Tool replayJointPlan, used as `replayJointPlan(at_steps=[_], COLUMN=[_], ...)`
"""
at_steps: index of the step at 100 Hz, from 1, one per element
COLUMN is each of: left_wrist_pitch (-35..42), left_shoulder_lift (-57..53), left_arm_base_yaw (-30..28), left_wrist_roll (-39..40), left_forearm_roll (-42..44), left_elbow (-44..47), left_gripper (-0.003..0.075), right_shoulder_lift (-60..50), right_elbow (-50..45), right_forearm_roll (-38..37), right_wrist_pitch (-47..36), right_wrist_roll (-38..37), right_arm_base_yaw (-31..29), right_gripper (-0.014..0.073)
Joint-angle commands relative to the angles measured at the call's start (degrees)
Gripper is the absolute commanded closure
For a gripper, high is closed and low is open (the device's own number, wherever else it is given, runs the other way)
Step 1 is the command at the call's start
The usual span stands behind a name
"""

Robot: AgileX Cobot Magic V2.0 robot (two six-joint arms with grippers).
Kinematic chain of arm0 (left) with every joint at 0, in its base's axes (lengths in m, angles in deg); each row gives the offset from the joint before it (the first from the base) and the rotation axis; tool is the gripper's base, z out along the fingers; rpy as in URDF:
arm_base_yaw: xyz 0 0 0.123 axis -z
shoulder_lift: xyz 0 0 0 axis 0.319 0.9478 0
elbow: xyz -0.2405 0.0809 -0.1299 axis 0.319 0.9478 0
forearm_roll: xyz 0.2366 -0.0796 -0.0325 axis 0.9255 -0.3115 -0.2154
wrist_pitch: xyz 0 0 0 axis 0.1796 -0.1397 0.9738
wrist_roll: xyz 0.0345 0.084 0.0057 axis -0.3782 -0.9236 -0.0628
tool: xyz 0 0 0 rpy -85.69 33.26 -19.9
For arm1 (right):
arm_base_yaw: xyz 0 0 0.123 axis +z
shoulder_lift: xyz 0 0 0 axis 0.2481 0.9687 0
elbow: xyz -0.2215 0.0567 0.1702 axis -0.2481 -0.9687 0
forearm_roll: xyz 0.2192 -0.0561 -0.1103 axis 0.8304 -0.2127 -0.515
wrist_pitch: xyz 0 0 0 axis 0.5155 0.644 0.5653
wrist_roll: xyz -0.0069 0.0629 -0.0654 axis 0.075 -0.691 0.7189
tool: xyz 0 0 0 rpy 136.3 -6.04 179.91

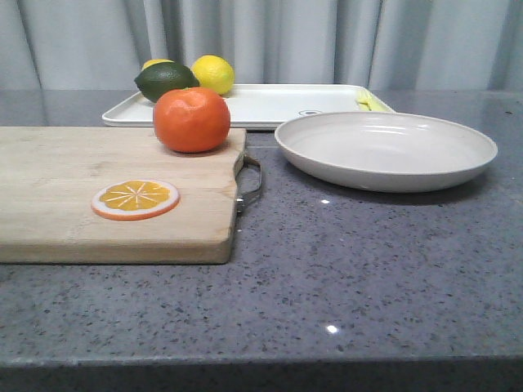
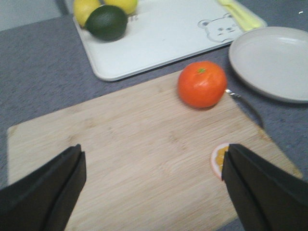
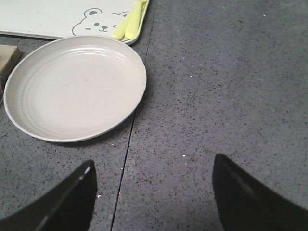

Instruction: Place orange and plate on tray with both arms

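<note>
On the wooden cutting board (image 1: 114, 192), at its far right corner beside the metal handle (image 1: 252, 181), sits the orange (image 1: 192, 119), whole and upright with nothing gripping it. A flat orange slice (image 1: 136, 199) lies nearer the board's front edge, well apart from the fruit. The board occupies the left half of the grey speckled tabletop (image 1: 343, 269).

Right of the board, the plate (image 1: 386, 149) rests directly on the tabletop, close to the handle but not touching it. It holds nothing.

Along the far edge of the tabletop lies the tray (image 1: 270, 104), just behind both the orange and the plate. At its left end are a dark green lime (image 1: 166, 80) and two lemons (image 1: 212, 73), bunched together. A pale yellow utensil (image 1: 367, 100) lies at the tray's right end, and the wrist views show a bear outline (image 2: 219, 30) printed on the tray near it.

The left gripper (image 2: 153, 185) hovers above the cutting board with its fingers spread wide and nothing between them; the orange is ahead of it. The right gripper (image 3: 153, 195) is only partly open over bare tabletop, with the plate ahead and to one side, untouched.
</note>
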Motion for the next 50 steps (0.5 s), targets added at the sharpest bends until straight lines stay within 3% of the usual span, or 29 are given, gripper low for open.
replayJointPlan(at_steps=[1,20,36,50], left_wrist_pitch=[5.7,6.7,6.8,8.6], left_shoulder_lift=[2.1,9.6,17.7,24.2], left_arm_base_yaw=[0.1,0.1,0.9,5.4], left_wrist_roll=[-8.7,-24.3,-30.0,-32.3], left_forearm_roll=[-11.7,-26.9,-29.7,-29.5], left_elbow=[-1.6,-2.4,-5.0,-8.0], left_gripper=[0.0153,0.0153,0.0153,0.0153], right_shoulder_lift=[0.6,0.6,0.6,0.6], right_elbow=[2.0,2.0,2.0,2.0], right_forearm_roll=[0.0,0.0,0.0,0.0], right_wrist_pitch=[-3.5,-3.5,-3.5,-3.5], right_wrist_roll=[-0.1,-0.1,-0.1,-0.1], right_arm_base_yaw=[0.0,0.0,0.0,0.0], right_gripper=[0.0076,0.0076,0.0076,0.0076])
